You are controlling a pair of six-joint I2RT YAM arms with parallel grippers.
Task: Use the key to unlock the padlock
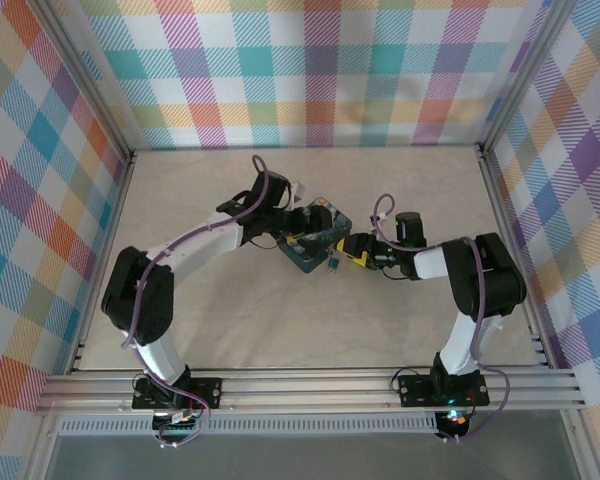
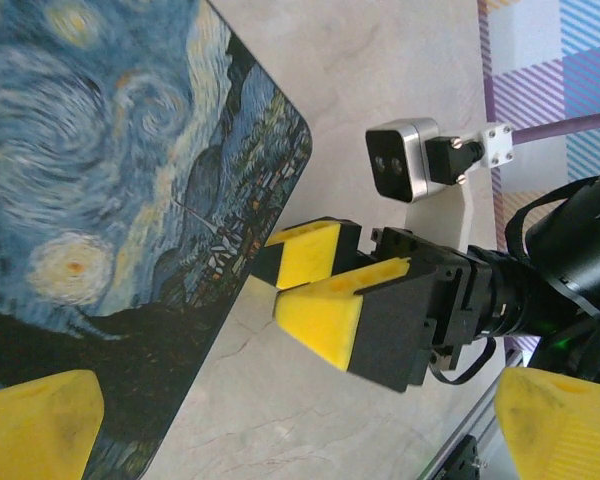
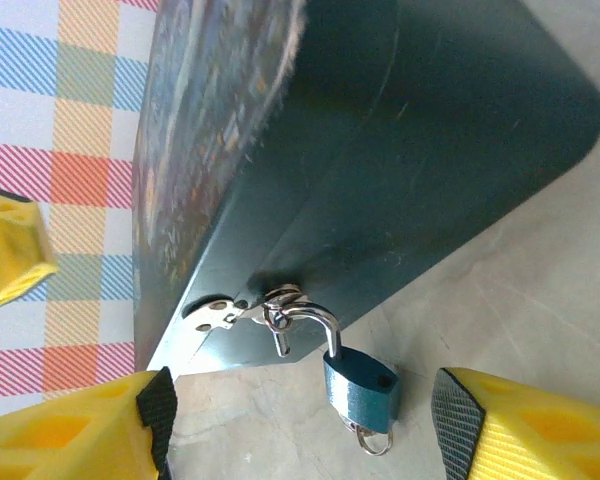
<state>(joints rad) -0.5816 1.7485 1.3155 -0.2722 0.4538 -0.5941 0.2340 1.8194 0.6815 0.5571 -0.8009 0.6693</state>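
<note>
The padlock (image 3: 360, 388), a small blue body with a silver shackle, hangs from the hasp (image 3: 220, 315) on the dark box's side (image 3: 400, 180). The shackle's short end is out of the body, and one hole in the body's top stands empty. A small silver ring (image 3: 372, 438) dangles under the body; the key itself is hidden there. My right gripper (image 3: 302, 425) is open, with a yellow finger on each side of the padlock, neither touching it. In the top view the padlock (image 1: 332, 265) lies just ahead of the right gripper (image 1: 348, 250). My left gripper (image 2: 300, 430) is open and holds nothing.
The box's night-sky lid (image 2: 100, 200) lies under one left finger (image 2: 30, 425). In the left wrist view the right gripper (image 2: 280, 285) sits close beside the box's edge. Bare marble tabletop (image 1: 280, 320) surrounds the box (image 1: 318, 240). Checked walls enclose the table.
</note>
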